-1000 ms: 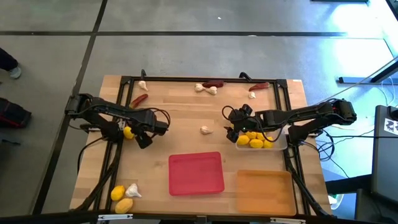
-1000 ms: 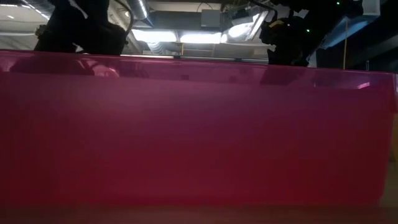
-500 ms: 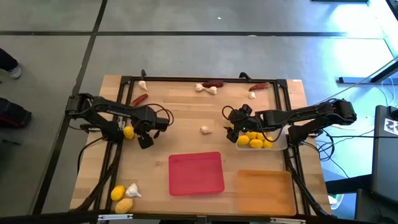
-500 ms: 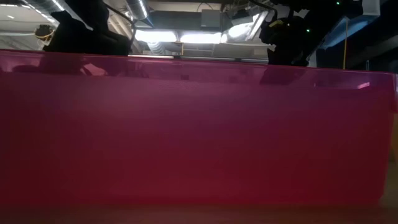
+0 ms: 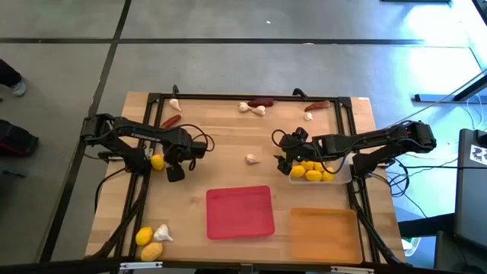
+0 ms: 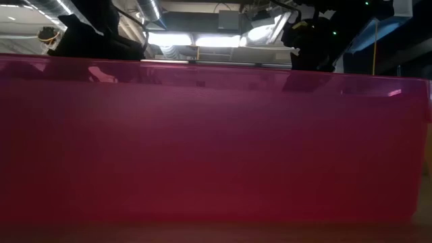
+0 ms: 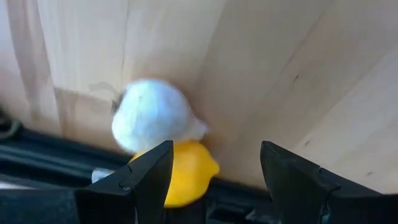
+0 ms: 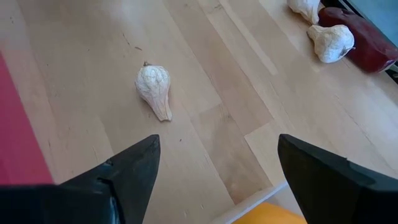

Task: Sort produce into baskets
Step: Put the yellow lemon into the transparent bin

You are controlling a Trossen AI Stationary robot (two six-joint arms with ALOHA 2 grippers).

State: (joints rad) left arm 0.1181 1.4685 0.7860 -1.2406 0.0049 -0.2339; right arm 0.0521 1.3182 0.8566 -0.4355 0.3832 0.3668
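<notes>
My left gripper [image 5: 173, 172] is open and empty over the left part of the table, with a yellow lemon [image 5: 157, 161] lying just to its left. Its wrist view looks toward a garlic bulb [image 7: 152, 115] and a lemon [image 7: 186, 171] that lie on the wood. My right gripper [image 5: 284, 162] is open and empty at the left end of the clear tray [image 5: 344, 176], which holds several lemons [image 5: 313, 173]. A garlic bulb [image 5: 251, 158] lies on the table left of the right gripper and also shows in the right wrist view [image 8: 154, 87]. The red tray [image 5: 240, 211] and the orange tray [image 5: 323, 232] stand at the near edge.
A lemon, a potato and a garlic bulb [image 5: 163, 232] lie at the near left corner. A chili [image 5: 170, 122] and a garlic bulb [image 5: 175, 104] lie at the far left. Garlic bulbs [image 5: 253, 109] and chilies [image 5: 261, 101] lie along the far edge. The red tray's wall [image 6: 216, 135] fills the low view.
My left gripper has come down a little, staying open. My right gripper has kept still.
</notes>
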